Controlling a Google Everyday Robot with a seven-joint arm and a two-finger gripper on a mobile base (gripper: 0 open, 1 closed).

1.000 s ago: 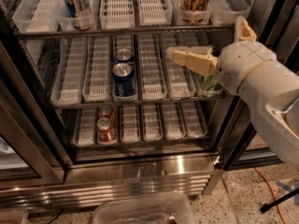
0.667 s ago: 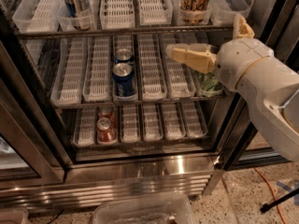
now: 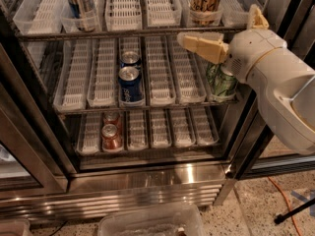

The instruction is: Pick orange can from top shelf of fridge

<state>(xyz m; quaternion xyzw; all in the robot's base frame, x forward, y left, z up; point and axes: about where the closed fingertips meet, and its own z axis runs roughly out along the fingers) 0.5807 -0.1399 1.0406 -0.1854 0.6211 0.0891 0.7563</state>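
Observation:
The orange can [image 3: 204,0] stands upright in a white tray on the top shelf [image 3: 123,33] of the fridge [image 3: 147,178], right of centre; its top is cut off by the frame edge. My gripper [image 3: 218,24] is open and empty. It hangs just below and to the right of the can, in front of the shelf's front rail. One cream finger [image 3: 201,46] points left under the can's tray, and the other [image 3: 257,16] sticks up at the right.
A tall slim silver-blue can [image 3: 81,3] stands at the top left. Two blue cans [image 3: 130,82] sit on the middle shelf, a green can [image 3: 221,81] behind my wrist, red cans [image 3: 111,135] below. A clear plastic bin [image 3: 150,222] lies on the floor.
My gripper has risen a little, from in front of the middle shelf to the level of the top shelf's front rail. The cans have not moved.

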